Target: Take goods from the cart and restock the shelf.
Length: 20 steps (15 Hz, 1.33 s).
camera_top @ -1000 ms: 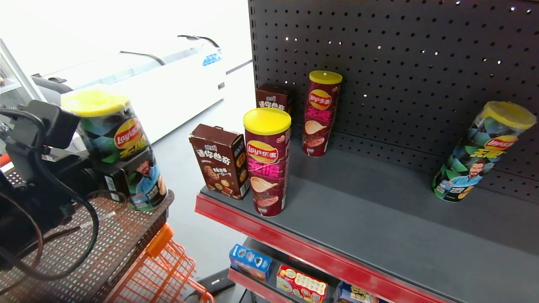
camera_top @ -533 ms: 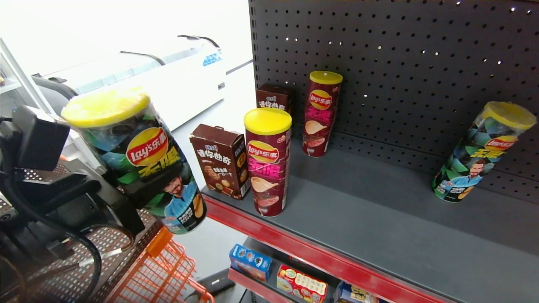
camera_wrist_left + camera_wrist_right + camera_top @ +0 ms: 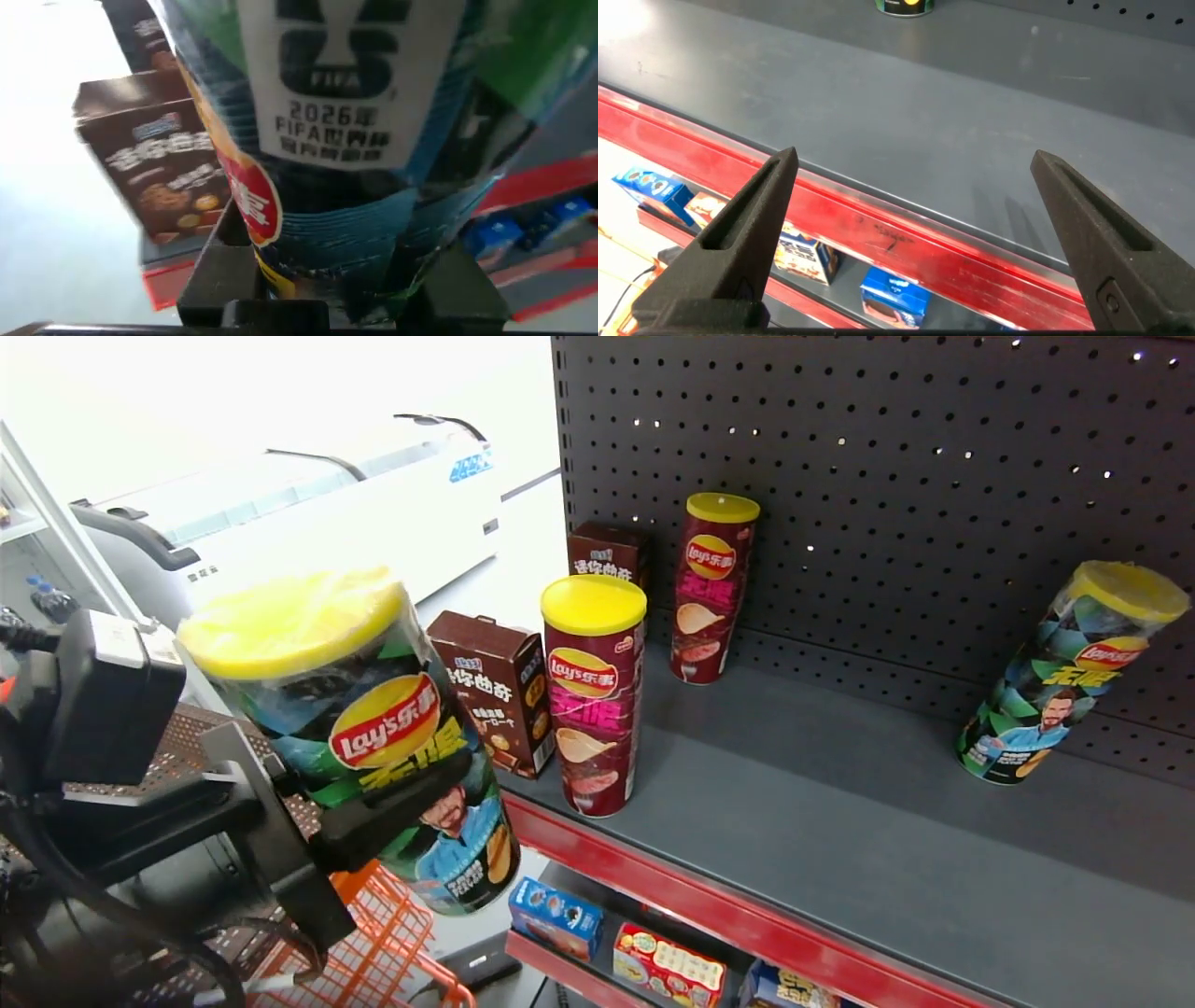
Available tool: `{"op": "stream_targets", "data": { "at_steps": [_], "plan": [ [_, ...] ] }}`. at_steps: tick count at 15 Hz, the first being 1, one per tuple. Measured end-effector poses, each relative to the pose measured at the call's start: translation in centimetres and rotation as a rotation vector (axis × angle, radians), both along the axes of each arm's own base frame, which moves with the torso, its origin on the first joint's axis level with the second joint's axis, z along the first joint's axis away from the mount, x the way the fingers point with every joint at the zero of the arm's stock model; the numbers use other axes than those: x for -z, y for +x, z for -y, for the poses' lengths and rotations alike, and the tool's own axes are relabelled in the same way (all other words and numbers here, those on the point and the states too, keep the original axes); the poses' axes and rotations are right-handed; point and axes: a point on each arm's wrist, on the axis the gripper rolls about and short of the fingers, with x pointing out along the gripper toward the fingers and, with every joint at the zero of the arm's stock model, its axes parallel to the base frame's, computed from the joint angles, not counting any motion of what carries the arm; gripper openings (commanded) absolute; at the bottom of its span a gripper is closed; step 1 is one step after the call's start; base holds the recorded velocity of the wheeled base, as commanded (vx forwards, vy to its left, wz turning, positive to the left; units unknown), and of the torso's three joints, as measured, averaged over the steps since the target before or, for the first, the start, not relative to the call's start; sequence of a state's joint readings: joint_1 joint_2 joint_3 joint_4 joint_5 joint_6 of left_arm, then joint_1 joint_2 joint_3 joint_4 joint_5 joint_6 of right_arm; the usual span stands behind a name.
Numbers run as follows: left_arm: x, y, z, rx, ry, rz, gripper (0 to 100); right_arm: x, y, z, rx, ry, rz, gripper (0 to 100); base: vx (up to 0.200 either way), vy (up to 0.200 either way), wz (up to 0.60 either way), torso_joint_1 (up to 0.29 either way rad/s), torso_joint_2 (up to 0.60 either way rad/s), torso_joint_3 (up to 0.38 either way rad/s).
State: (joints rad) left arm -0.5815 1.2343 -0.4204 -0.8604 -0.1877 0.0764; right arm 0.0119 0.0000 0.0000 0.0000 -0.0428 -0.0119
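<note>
can (image 3: 355,709) in l. gripper (image 3: 336,289) hides cookie box (image 3: 509,681) corner

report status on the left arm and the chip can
Left gripper jaws shut on green chip can, just off the shelf, front left. Right gripper open above shelf edge. Brown biscuit box and red chip can close alongside.

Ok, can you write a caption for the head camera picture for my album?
Left gripper holds a green chip can beside the snack shelf.
</note>
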Motion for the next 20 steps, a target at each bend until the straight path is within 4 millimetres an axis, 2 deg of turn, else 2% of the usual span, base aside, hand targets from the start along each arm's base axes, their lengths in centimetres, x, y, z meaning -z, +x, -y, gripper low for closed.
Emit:
{"op": "stream_targets", "data": {
  "at_steps": [8, 11, 17, 20],
  "plan": [
    [0.7, -0.1, 1.4, 0.308, 0.027, -0.028, 0, 0.0, 0.0, 0.0, -0.010, -0.003, 0.000, 100, 0.000, 0.000, 0.00, 0.000, 0.00, 0.000],
    [0.6, 0.6, 1.9, 0.339, 0.032, -0.035, 0, 0.0, 0.0, 0.0, -0.011, -0.003, 0.000, 100, 0.000, 0.000, 0.00, 0.000, 0.00, 0.000],
    [0.3, 1.7, 3.2, 0.366, 0.035, -0.036, 0, 0.0, 0.0, 0.0, -0.010, -0.003, -0.002, 100, 0.000, 0.000, -0.60, 0.006, 0.00, -0.001],
    [0.3, 1.7, 3.5, 0.431, 0.037, -0.037, 0, 0.0, 0.0, 0.0, -0.010, -0.003, 0.000, 100, 0.000, 0.000, 0.00, 0.000, 0.00, 0.000]
  ]
}}
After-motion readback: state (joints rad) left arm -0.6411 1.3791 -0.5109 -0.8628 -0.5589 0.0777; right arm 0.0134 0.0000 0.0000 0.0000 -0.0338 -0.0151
